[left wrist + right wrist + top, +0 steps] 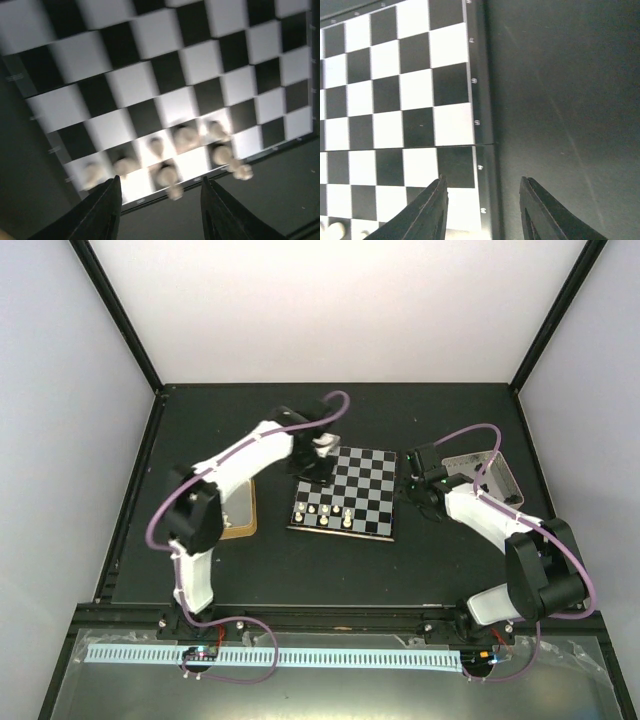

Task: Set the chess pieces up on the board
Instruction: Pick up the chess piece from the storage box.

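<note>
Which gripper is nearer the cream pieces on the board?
Left. The left gripper hangs open near the cream pieces; the right gripper sits open at the board's opposite edge.

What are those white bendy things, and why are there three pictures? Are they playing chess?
They are two robot arms. One picture looks down from above; the other two come from a small camera on each wrist. On the dark table lies the board, with a few cream-white chess pieces near one edge. A tin lies to the right. The left gripper and the right gripper are both open and hold nothing. They are setting up, not playing.
</note>
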Robot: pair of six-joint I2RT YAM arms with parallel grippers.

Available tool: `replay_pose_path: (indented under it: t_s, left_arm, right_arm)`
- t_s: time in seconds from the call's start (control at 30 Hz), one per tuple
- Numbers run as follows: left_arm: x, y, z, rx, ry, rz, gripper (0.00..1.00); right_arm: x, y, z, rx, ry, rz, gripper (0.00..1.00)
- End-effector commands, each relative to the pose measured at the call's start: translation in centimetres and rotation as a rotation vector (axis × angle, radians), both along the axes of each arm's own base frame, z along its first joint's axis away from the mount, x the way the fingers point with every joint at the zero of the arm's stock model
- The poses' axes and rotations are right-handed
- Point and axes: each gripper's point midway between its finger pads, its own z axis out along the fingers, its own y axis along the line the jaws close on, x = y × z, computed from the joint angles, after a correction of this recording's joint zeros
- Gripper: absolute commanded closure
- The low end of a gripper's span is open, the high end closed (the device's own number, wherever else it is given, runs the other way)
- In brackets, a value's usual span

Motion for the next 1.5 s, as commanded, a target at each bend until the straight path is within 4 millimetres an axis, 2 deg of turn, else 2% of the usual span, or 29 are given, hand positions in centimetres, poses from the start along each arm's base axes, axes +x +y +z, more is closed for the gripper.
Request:
replay_pose_path:
  t_s: [0.0,0.03,0.17,0.27,0.43,0.6,0.67,0.83,1.0,1.13,1.27,1.4,1.47]
  left_arm:
    - [3.3,8.0,2.2,0.047,-0.181,0.281,0.54]
    - [3.8,10.6,2.0,0.065,-0.208,0.353,0.54]
    - [3.3,19.1,1.3,0.153,-0.271,0.573,0.52]
    - [2.3,24.1,-0.1,0.231,-0.276,0.687,0.47]
    - [1.1,29.7,-3.2,0.329,-0.232,0.825,0.44]
    - [1.0,33.4,-4.1,0.402,-0.199,0.941,0.43]
    - [0.9,34.2,-4.3,0.407,-0.172,0.988,0.41]
    - [1.0,34.7,-5.6,0.426,-0.116,1.019,0.35]
    - [0.7,35.9,-6.8,0.455,-0.093,1.047,0.34]
    - [1.1,35.9,-7.7,0.439,-0.079,1.049,0.34]
    - [1.2,35.6,-8.8,0.428,-0.054,1.038,0.38]
    - [1.4,35.1,-9.1,0.393,-0.046,1.029,0.49]
    - [1.5,34.9,-9.0,0.380,-0.050,1.024,0.52]
  right_arm:
    - [1.2,1.9,1.3,0.101,-0.056,0.037,0.59]
    - [1.3,2.1,1.3,0.105,-0.054,0.038,0.59]
    - [1.7,2.2,1.0,0.099,-0.047,0.030,0.59]
    - [2.1,2.4,0.9,0.103,-0.056,0.036,0.59]
    - [2.6,2.9,0.9,0.106,-0.062,0.046,0.59]
    - [2.9,3.2,0.6,0.108,-0.056,0.055,0.60]
    - [3.0,3.2,0.6,0.108,-0.054,0.057,0.60]
    - [3.5,3.4,0.7,0.103,-0.057,0.058,0.60]
    - [3.6,3.3,0.6,0.095,-0.055,0.058,0.60]
    - [3.6,3.2,0.5,0.090,-0.052,0.055,0.60]
    - [3.8,3.3,0.5,0.091,-0.052,0.052,0.60]
    - [3.9,3.2,0.4,0.085,-0.046,0.052,0.60]
    - [3.9,3.2,0.3,0.084,-0.042,0.049,0.60]
